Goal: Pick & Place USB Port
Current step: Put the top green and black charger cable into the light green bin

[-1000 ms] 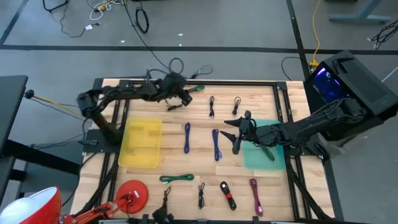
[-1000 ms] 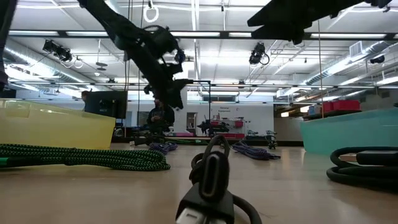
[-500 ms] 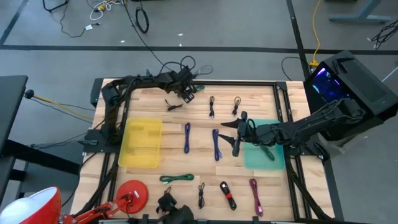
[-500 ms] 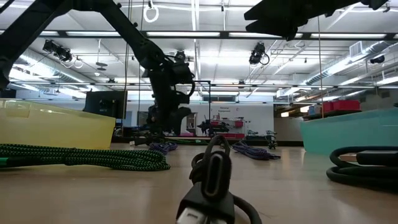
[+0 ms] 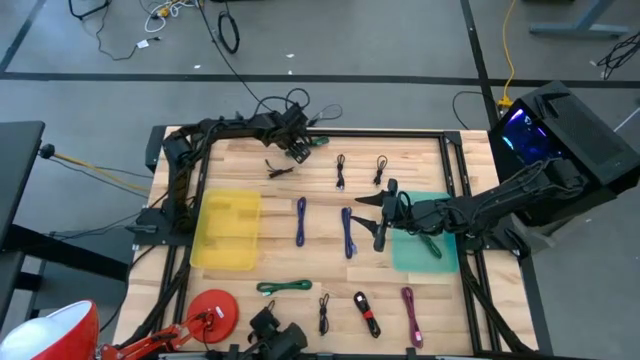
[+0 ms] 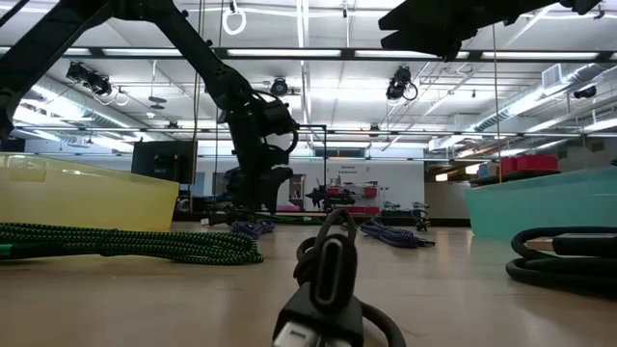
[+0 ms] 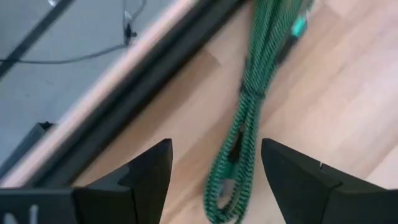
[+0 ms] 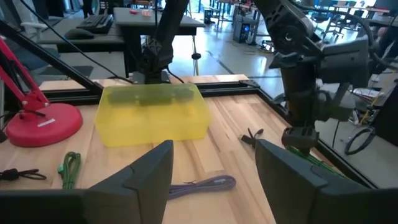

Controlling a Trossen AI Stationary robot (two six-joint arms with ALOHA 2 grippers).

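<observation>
My left gripper (image 5: 300,150) is open at the table's far edge, pointing down above a coiled green braided cable (image 5: 318,143). In the left wrist view its fingers stand on either side of this green cable (image 7: 244,121), which lies flat on the wood; I see no touch. My left gripper (image 6: 256,189) hangs low over the table in the low view. My right gripper (image 5: 379,214) is open and hovers above the table's middle, between a purple cable (image 5: 347,232) and the teal bin (image 5: 410,258).
A yellow bin (image 5: 226,230) sits on the left and a red lamp base (image 5: 213,312) at the near left. Several coiled cables lie about: black ones (image 5: 340,170), a blue one (image 5: 301,220), a green one (image 5: 285,287), a magenta one (image 5: 410,312). A black frame rail (image 7: 124,93) borders the far edge.
My left arm has stretched out along the far edge, and its gripper has moved toward the far right and come down over the green cable, staying open. The right arm has kept still.
</observation>
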